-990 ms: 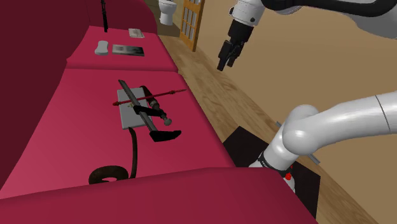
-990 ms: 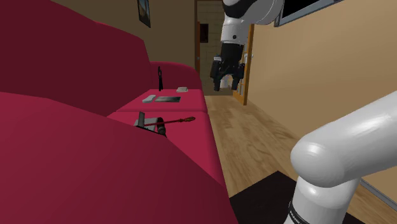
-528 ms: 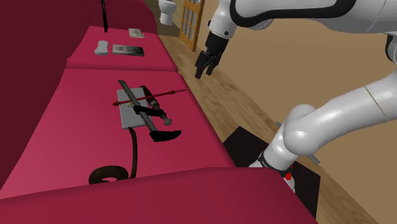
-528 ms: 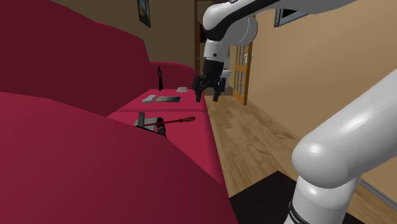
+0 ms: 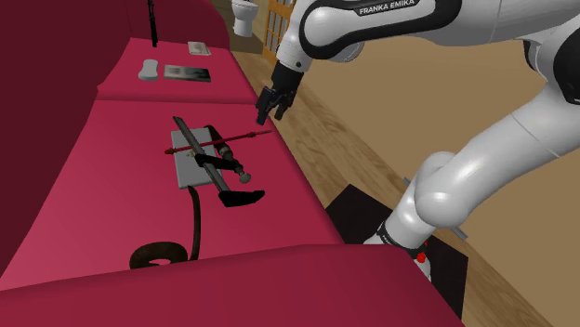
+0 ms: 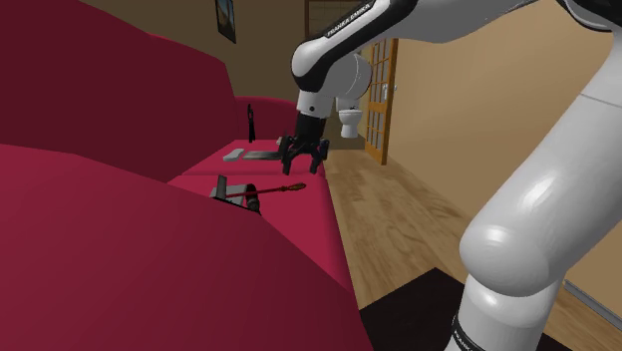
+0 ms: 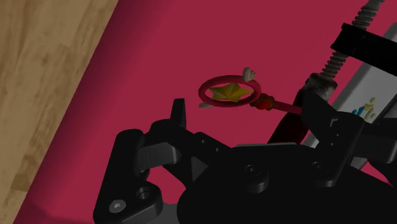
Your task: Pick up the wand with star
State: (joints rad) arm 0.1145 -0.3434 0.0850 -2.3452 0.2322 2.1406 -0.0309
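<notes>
Hand: the black hand (image 5: 265, 113) hung in the air off the grey board's (image 5: 189, 160) floor-side edge, above the sofa's front lip, touching nothing.
Fingers: apart in the second exterior view, with nothing between them.
Wand: the wand (image 5: 245, 137) lay flat on the red sofa (image 5: 102, 139), its thin red shaft running from over the grey board's far corner out towards the wooden floor (image 5: 325, 149).
Star: in the wrist view a gold star (image 7: 229, 93) sat inside a red ring at the wand's end, the end pointing away from the grey board and just under the hand.
Clamp: a black bar clamp (image 5: 219, 165) lay slantwise across the grey board, its bar and screw crossing the wand's shaft partway along.
Cord: a dark cord (image 5: 195, 215) ran from the grey board's near edge along the seat and ended in a coil.
Other things: a few small flat items (image 5: 186, 71) rested on the next cushion, well apart from the grey board.
</notes>
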